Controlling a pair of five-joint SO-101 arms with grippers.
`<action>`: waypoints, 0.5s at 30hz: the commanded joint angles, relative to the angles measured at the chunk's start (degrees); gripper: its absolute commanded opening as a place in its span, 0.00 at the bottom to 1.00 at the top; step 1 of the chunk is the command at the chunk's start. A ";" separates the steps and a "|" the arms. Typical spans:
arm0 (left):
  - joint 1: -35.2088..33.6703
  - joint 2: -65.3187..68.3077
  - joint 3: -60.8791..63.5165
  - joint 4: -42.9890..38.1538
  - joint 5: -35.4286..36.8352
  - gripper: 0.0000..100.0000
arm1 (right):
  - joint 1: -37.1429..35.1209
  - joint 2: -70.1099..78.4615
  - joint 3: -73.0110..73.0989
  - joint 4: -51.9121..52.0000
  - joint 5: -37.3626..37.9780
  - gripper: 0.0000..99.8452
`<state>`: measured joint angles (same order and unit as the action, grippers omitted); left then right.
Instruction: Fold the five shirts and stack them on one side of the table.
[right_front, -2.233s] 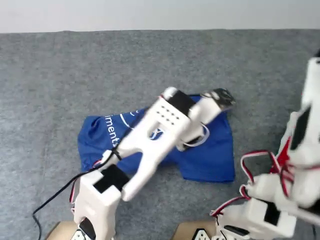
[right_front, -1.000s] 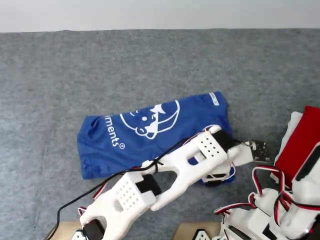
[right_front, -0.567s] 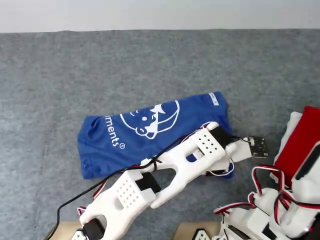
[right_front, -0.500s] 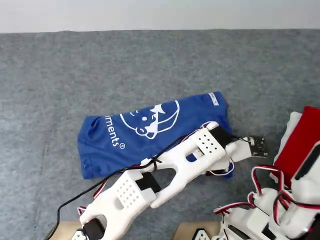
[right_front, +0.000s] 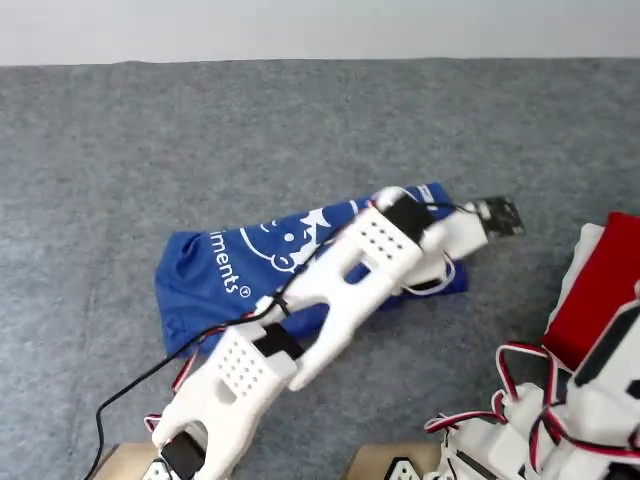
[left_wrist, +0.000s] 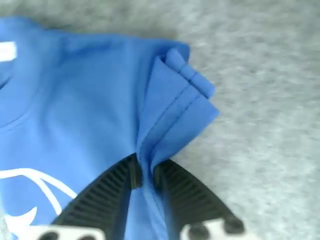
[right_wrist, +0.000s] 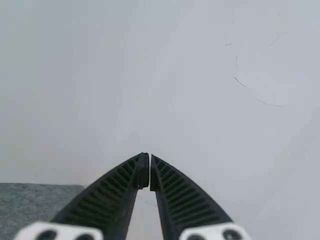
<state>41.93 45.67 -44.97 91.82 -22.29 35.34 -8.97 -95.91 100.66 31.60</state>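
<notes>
A blue shirt (right_front: 215, 275) with white print lies partly folded in the middle of the grey table. My left arm (right_front: 375, 250) stretches across it from the near left to its right end. There my left gripper (left_wrist: 145, 172) is shut on a pinched fold of the blue shirt (left_wrist: 90, 100), beside a doubled hem corner (left_wrist: 192, 92) that sticks out over the table. My right arm (right_front: 570, 420) sits drawn back at the near right. Its right gripper (right_wrist: 145, 162) is shut on nothing and faces a white wall.
A red shirt (right_front: 598, 285) lies on something white (right_front: 580, 250) at the right edge of the table. The grey felt-like table top (right_front: 300, 130) stretches bare beyond the blue shirt up to the white wall. Black and red cables trail from both arm bases.
My left gripper has sunk a little and moved toward the far side, carrying the shirt's near right corner over the rest. The right arm has shifted somewhat and turned.
</notes>
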 joint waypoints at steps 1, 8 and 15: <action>-3.34 0.26 -2.51 -2.55 -0.44 0.01 | 1.01 0.13 0.09 2.33 0.53 0.01; -6.95 5.71 -6.73 -3.08 -0.53 0.01 | 1.01 -3.03 8.00 2.33 0.53 0.01; -9.14 8.09 -14.11 -0.09 0.88 0.12 | 0.92 -9.63 19.43 2.15 0.53 0.01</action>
<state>34.02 54.55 -54.73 90.33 -22.55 35.34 -16.70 -81.23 100.66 31.60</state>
